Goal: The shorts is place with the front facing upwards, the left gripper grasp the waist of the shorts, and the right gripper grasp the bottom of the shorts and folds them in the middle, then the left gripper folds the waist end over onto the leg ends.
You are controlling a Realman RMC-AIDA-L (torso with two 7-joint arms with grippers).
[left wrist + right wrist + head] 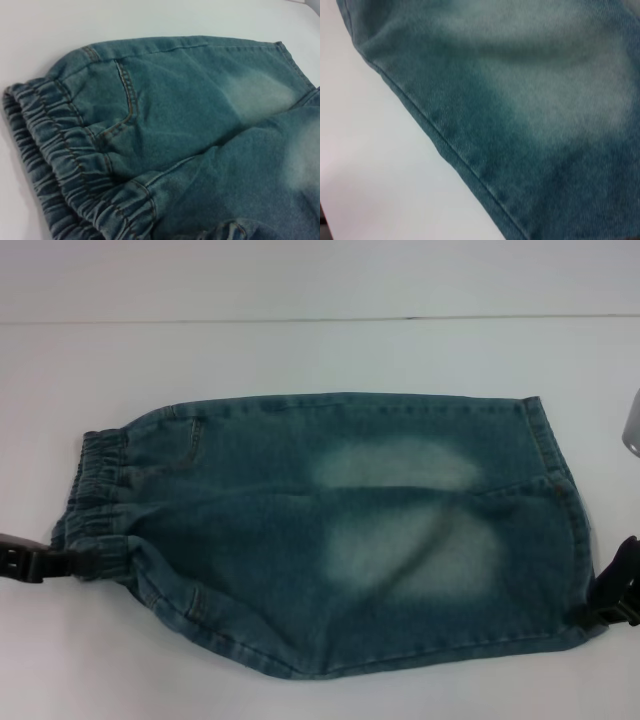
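Note:
Blue denim shorts [330, 530] lie flat on the white table, front up, with both pockets showing. The elastic waist [95, 490] is at the left and the leg ends [565, 530] at the right. My left gripper [62, 562] is at the near corner of the waist, shut on the waistband. My right gripper [603, 602] is at the near corner of the leg hem, closing on the fabric. The left wrist view looks closely at the gathered waistband [55, 170] and a pocket seam [127, 100]. Faded denim and the hem edge [445, 145] fill the right wrist view.
The white table [320, 350] extends around the shorts on all sides. A grey-white object [632, 420] shows at the right edge of the head view.

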